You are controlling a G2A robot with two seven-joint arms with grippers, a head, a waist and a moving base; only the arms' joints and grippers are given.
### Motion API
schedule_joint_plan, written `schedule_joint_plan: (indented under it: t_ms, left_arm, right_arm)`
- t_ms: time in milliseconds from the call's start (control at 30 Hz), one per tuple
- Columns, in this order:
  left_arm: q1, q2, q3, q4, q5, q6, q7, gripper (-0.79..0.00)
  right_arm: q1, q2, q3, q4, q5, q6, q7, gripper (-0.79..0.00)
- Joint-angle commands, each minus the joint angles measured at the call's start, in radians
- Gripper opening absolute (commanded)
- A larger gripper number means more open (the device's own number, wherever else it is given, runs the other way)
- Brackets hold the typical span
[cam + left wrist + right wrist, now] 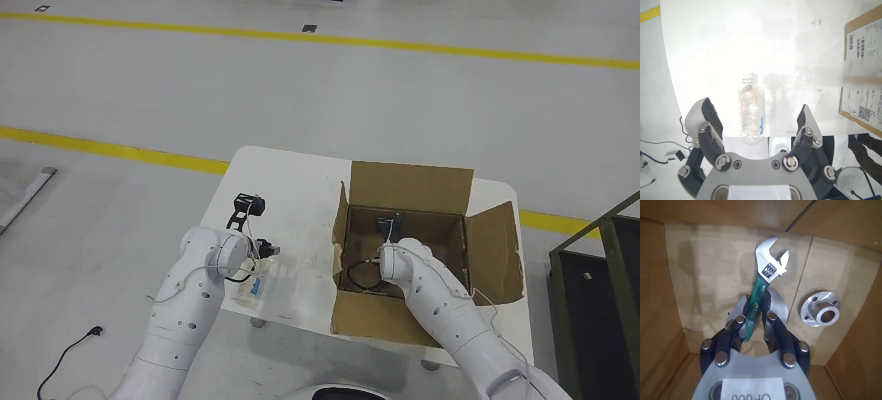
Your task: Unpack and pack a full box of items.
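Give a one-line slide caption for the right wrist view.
Right gripper grips a green-handled wrench inside the cardboard box, beside a metal flange.

table (pixel 290 190) — white | open cardboard box (pixel 410 185) standing on it | clear bottle (pixel 751 113) at its edge

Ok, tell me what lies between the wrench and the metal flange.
Between wrench and flange, only bare box floor with a seam, per the right wrist view.

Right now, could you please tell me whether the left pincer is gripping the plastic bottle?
No, the left pincer stands wide open with gaps on both sides of the bottle, which lies on the table.
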Motion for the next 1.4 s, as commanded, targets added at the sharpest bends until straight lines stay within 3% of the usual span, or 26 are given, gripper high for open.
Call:
schedule_joint_plan:
  t_ms: [0,233,600,867,1067,1100,1133,1200,1367]
  left_arm:
    - [0.000,0.000,0.000,0.000,0.000,0.000,0.000,0.000]
    - [0.000,0.000,0.000,0.000,0.000,0.000,0.000,0.000]
    - [0.000,0.000,0.000,0.000,0.000,0.000,0.000,0.000]
    - [0.000,0.000,0.000,0.000,0.000,0.000,0.000,0.000]
    - [0.000,0.000,0.000,0.000,0.000,0.000,0.000,0.000]
    - [0.000,0.000,0.000,0.000,0.000,0.000,0.000,0.000]
    - [0.000,0.000,0.000,0.000,0.000,0.000,0.000,0.000]
    - [0.000,0.000,0.000,0.000,0.000,0.000,0.000,0.000]
    - [0.000,0.000,0.000,0.000,0.000,0.000,0.000,0.000]
  right_arm:
    - [-0.002,0.000,0.005,-0.004,-0.002,-0.001,-0.002,-0.785]
    - [-0.029,0.012,0.048,-0.115,-0.023,-0.005,0.001,-0.785]
    - [-0.215,0.081,0.224,-0.509,-0.165,-0.066,0.124,-0.785]
    - [-0.258,0.078,0.247,-0.503,-0.107,-0.072,0.126,-0.785]
    - [-0.175,0.061,0.192,-0.395,-0.110,-0.045,0.193,-0.785]
    - [-0.155,0.057,0.180,-0.374,-0.116,-0.045,0.203,-0.767]
    - [-0.136,0.054,0.168,-0.353,-0.130,-0.043,0.206,-0.551]
    - [-0.117,0.051,0.151,-0.328,-0.156,-0.041,0.208,-0.403]
    - [-0.117,0.051,0.151,-0.328,-0.156,-0.041,0.208,-0.403]
